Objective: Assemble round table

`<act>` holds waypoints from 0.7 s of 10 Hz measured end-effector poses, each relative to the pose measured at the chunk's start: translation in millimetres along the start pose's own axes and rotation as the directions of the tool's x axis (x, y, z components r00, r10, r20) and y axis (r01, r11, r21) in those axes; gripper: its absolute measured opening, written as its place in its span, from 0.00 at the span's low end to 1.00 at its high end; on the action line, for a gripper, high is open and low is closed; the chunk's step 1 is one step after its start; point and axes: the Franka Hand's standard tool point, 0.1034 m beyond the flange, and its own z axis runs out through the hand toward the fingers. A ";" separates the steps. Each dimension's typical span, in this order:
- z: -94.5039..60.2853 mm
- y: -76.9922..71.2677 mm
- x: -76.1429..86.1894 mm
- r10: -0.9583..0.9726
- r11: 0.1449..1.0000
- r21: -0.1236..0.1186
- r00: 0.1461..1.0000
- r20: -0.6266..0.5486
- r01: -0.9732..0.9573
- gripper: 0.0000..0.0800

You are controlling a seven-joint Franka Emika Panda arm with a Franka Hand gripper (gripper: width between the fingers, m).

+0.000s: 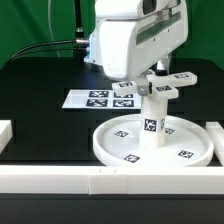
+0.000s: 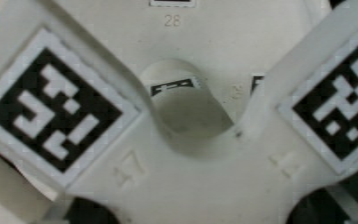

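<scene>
The large round disc (image 1: 120,145) lies flat near the front of the black table. A short cylindrical leg (image 1: 153,122) stands upright at its middle. On top of the leg sits the small cross-shaped piece (image 1: 163,88), its tagged arms spreading sideways. My gripper (image 1: 150,80) reaches straight down onto the piece, shut on it. In the wrist view the cross-shaped piece (image 2: 194,150) fills the picture, with two big tags and the leg below showing between its arms. My gripper (image 2: 202,208) has its dark fingertips (image 2: 91,212) at the piece's centre.
The marker board (image 1: 92,98) lies flat behind the disc, towards the exterior view's left. White border blocks run along the front (image 1: 110,180), the left (image 1: 5,133) and the right (image 1: 214,132) of the table.
</scene>
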 end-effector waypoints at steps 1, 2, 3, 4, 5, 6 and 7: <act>-0.2 0.5 -0.2 -0.004 1.000 0.000 1.000 -0.001 0.004 0.56; -0.2 0.5 -0.2 -0.003 1.000 0.000 1.000 -0.001 0.003 0.56; -0.3 0.5 -0.2 -0.003 1.000 0.000 1.000 -0.001 0.003 0.56; -0.3 0.5 -0.2 -0.003 1.000 0.000 1.000 -0.001 0.003 0.56; -0.3 0.5 -0.2 -0.003 1.000 0.000 1.000 -0.001 0.003 0.56; -0.3 0.5 -0.2 -0.003 1.000 0.000 1.000 -0.001 0.003 0.56; -0.3 0.5 -0.2 0.014 1.000 0.000 1.000 -0.001 -0.014 0.56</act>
